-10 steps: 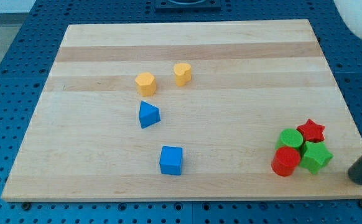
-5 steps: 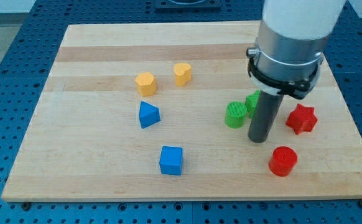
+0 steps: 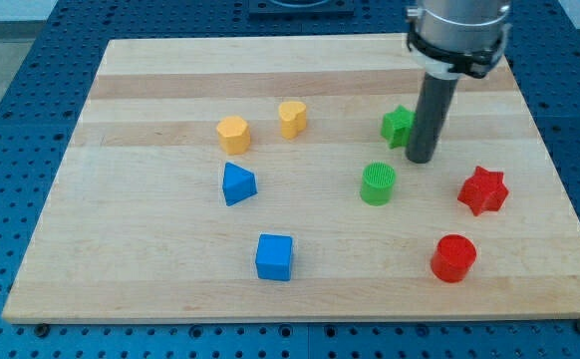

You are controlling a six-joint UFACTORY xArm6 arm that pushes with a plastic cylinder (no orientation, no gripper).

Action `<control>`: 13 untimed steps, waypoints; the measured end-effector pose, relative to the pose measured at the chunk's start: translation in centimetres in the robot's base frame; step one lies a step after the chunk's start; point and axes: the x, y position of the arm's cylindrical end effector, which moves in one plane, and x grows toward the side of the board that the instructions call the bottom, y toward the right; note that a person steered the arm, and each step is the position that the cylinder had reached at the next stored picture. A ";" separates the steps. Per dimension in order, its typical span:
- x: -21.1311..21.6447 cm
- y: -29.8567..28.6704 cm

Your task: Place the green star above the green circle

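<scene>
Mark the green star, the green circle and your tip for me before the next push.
green star (image 3: 397, 125), camera view, on its visible left part beside the rod.
green circle (image 3: 378, 183), camera view, on its ribbed top face.
my tip (image 3: 420, 160), camera view, at the rod's very end, right of the star.

The green star (image 3: 397, 125) lies flat on the wooden board, in the upper right part of the view. Its right side is partly hidden behind the dark rod, so only some of its points can be seen. The green circle (image 3: 378, 183) (a short ribbed cylinder, standing upright) rests lower and slightly to the view's left of the star. The two are near each other but do not touch.
</scene>
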 end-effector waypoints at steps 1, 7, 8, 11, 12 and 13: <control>-0.5 3.8; -1.6 1.4; 0.5 2.2; 1.0 -8.5; 2.5 -11.7; 6.2 -11.8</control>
